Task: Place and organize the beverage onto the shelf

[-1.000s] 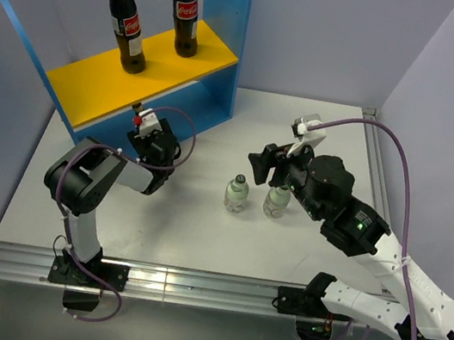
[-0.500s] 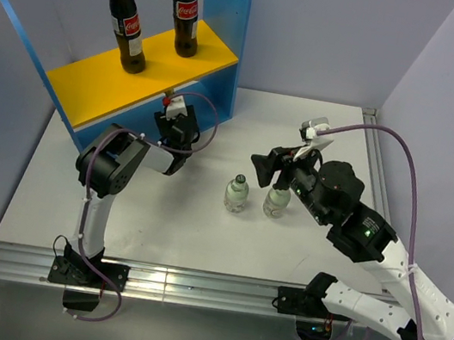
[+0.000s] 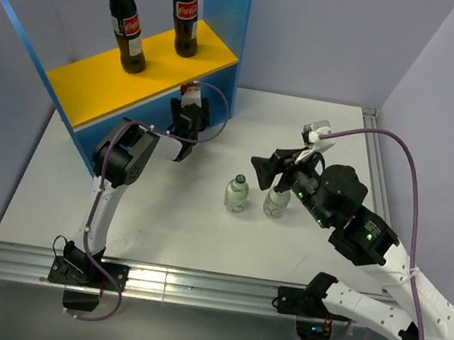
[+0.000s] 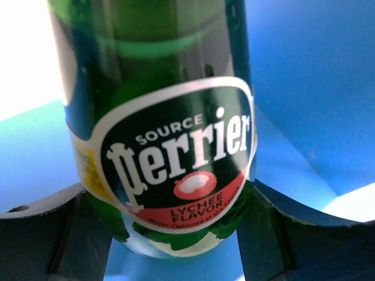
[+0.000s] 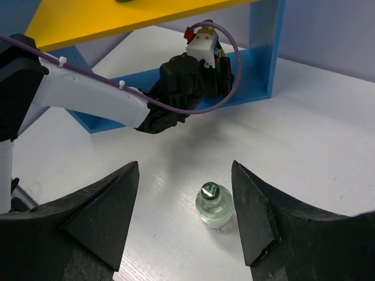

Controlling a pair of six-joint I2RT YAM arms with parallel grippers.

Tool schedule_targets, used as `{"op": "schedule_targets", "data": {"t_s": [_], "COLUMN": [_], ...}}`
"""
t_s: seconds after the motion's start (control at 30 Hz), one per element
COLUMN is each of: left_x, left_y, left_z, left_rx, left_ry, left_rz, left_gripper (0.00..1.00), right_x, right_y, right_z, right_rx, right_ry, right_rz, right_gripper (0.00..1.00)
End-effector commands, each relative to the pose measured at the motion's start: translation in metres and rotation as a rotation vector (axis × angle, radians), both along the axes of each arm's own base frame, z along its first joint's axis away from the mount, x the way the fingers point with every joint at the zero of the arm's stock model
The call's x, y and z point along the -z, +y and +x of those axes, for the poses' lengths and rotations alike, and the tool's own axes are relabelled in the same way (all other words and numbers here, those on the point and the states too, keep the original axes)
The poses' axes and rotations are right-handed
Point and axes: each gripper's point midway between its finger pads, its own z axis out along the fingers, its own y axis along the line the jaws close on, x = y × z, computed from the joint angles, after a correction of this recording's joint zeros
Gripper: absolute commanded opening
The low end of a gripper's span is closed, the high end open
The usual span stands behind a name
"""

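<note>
- Green bottle (image 4: 170, 146): clamped between both fingers of the left gripper (image 3: 191, 110), jaws wide around it, under the shelf (image 3: 138, 77) top board, blue panels behind.
- Its label reads only in the left wrist view: "SOURCE Perrier", "LYCHEE FLAVOR".
- Two cola bottles (image 3: 128, 22) upright on the top board, red Coca-Cola labels.
- Two clear bottles (image 3: 237, 194) upright, side by side on the table (image 3: 199, 235).
- Right gripper (image 3: 262, 169): open, empty, above them; its wrist view shows only one, green-capped.
</note>
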Motion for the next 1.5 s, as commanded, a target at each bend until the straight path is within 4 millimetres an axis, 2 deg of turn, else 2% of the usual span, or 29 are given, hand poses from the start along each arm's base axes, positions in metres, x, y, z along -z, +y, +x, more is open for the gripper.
{"op": "schedule_targets", "data": {"t_s": [0.0,0.1,0.2,0.37,0.47,0.57,0.67,0.7,0.8,0.9,1.17,1.47], "left_x": [-0.083,-0.08,-0.08,-0.077,-0.078,-0.079,-0.077,-0.078,-0.077,-0.077,-0.077,-0.076], "left_y": [-0.007,-0.01,-0.013,-0.018,-0.019,-0.019,-0.022,-0.022,-0.026,-0.026,-0.027,-0.029], "left_z": [0.029,0.034,0.034,0.037,0.039,0.038,0.039,0.04,0.04,0.039,0.038,0.03], "left_rx": [0.016,0.025,0.037,0.063,0.069,0.071,0.086,0.091,0.107,0.108,0.113,0.138], "left_ry": [-0.212,-0.195,-0.195,-0.183,-0.179,-0.183,-0.177,-0.178,-0.173,-0.173,-0.166,-0.152], "left_rz": [-0.09,-0.078,-0.079,-0.077,-0.079,-0.085,-0.078,-0.074,-0.072,-0.072,-0.071,-0.056], "left_gripper": [0.0,0.01,0.11,0.11,0.15,0.24,0.39,0.49,0.65,0.75,0.89,1.0], "right_x": [-0.018,-0.021,-0.023,-0.024,-0.026,-0.026,-0.027,-0.028,-0.028,-0.029,-0.031,-0.03], "right_y": [-0.006,-0.007,-0.01,-0.011,-0.013,-0.014,-0.015,-0.015,-0.016,-0.017,-0.019,-0.02], "right_z": [-0.002,-0.004,-0.005,-0.006,-0.006,-0.007,-0.008,-0.008,-0.009,-0.009,-0.011,-0.01], "right_rx": [0.002,0.0,0.003,0.003,0.006,0.009,0.006,0.006,0.006,0.006,0.006,0.017], "right_ry": [-0.054,-0.062,-0.071,-0.079,-0.083,-0.086,-0.089,-0.092,-0.097,-0.101,-0.109,-0.104], "right_rz": [0.042,0.048,0.051,0.056,0.055,0.056,0.059,0.062,0.066,0.066,0.074,0.066], "right_gripper": [0.72,0.72,0.71,0.71,0.72,0.72,0.72,0.72,0.72,0.72,0.72,0.72]}}
